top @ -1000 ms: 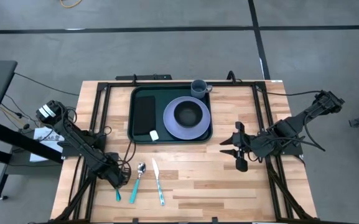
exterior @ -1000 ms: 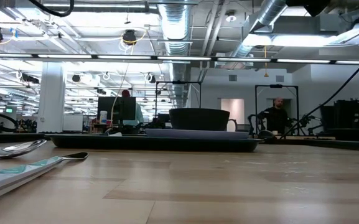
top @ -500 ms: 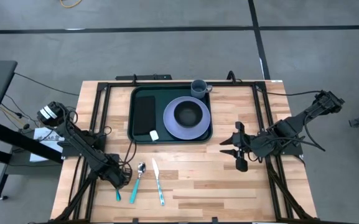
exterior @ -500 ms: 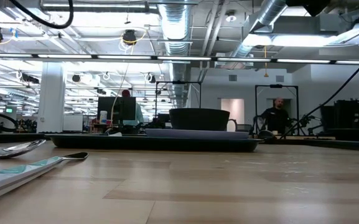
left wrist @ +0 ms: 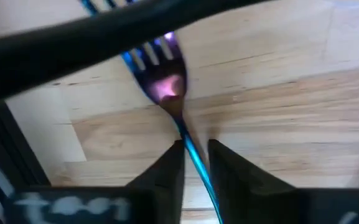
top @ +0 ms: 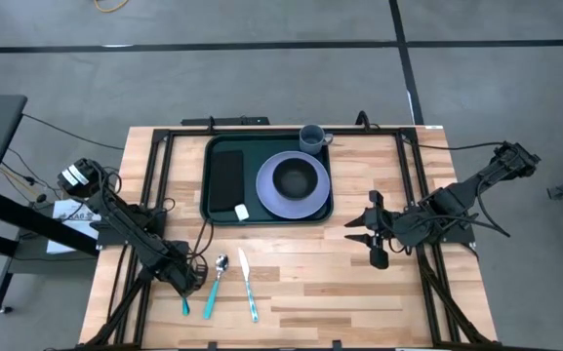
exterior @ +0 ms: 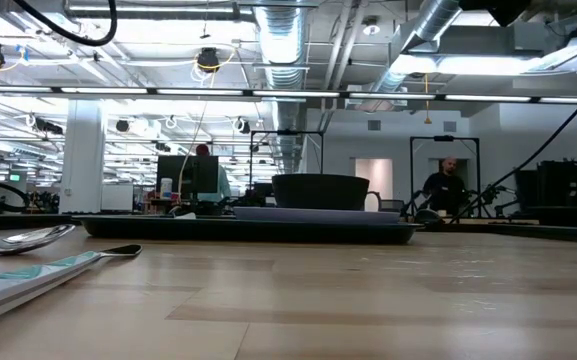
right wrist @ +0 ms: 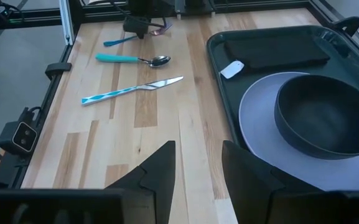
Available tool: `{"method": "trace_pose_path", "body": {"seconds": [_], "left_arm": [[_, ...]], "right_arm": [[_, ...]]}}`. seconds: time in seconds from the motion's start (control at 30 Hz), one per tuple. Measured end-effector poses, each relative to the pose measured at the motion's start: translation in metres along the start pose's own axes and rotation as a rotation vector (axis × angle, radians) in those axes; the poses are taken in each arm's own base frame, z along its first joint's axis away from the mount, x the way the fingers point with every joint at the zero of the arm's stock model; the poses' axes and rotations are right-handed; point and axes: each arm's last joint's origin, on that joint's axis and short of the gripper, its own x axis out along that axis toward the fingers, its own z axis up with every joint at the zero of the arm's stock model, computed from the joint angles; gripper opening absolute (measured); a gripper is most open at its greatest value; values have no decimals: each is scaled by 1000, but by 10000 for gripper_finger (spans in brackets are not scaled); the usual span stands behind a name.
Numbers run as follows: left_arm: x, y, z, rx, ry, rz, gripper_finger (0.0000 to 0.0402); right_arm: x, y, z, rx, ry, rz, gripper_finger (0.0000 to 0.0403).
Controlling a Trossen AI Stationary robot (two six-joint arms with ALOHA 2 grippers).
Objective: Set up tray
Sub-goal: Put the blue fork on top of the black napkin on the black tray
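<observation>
The dark green tray [top: 207, 200] sits at the table's far middle. It holds a purple plate [top: 266, 195] with a dark bowl [top: 298, 177] on it, and a black napkin [top: 226, 180] beside the plate. A grey cup [top: 311, 137] stands at the tray's far right corner. A spoon [top: 215, 283], a knife [top: 248, 285] and a teal-handled fork [top: 184, 306] lie near the left front edge. My left gripper [top: 185, 280] is down over the fork; in its wrist view the fingers [left wrist: 170, 171] stand narrowly apart on either side of the fork's neck [left wrist: 188, 146]. My right gripper [top: 351, 232] waits open to the tray's right. My left gripper [left wrist: 196, 144] comes at the fork from above, its fingers across the neck [left wrist: 180, 124] just behind the tines [left wrist: 160, 59]. A small gap shows beside the neck, so I cannot tell whether the fingers touch it. The fork's teal handle end [right wrist: 118, 42] lies on the table.
Black frame rails run along the table's left, right and far edges [top: 164, 146]. Bare wood lies between the tray and the near edge [top: 320, 283]. In the low view the tray's rim [exterior: 248, 230] and the bowl [exterior: 320, 190] stand ahead, with people in the room beyond.
</observation>
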Motion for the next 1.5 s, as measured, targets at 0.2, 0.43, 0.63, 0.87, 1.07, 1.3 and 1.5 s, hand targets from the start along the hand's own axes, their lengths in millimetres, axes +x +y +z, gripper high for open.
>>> {"method": "trace_pose_path", "body": {"seconds": [0.2,0.43,0.63,0.87,1.07,1.3,1.5], "left_arm": [[0,0,0,14,-10,-9,7],[-4,-5,-3,22,-35,-46,2],[-20,-16,-9,36,-133,-131,1],[-47,-23,-16,44,-220,-154,0],[-76,-30,-8,27,-373,-152,0],[-107,-29,38,-61,-524,-322,0],[-129,-17,94,-91,-554,-318,0]], "right_arm": [[0,0,0,1,0,-2,123],[1,-2,1,6,0,-12,123],[4,-8,2,22,3,-41,123],[6,-14,4,32,3,-66,123],[6,-14,4,34,2,-67,123],[6,-14,4,44,-1,-65,123],[6,-14,5,65,-8,-61,123]]}}
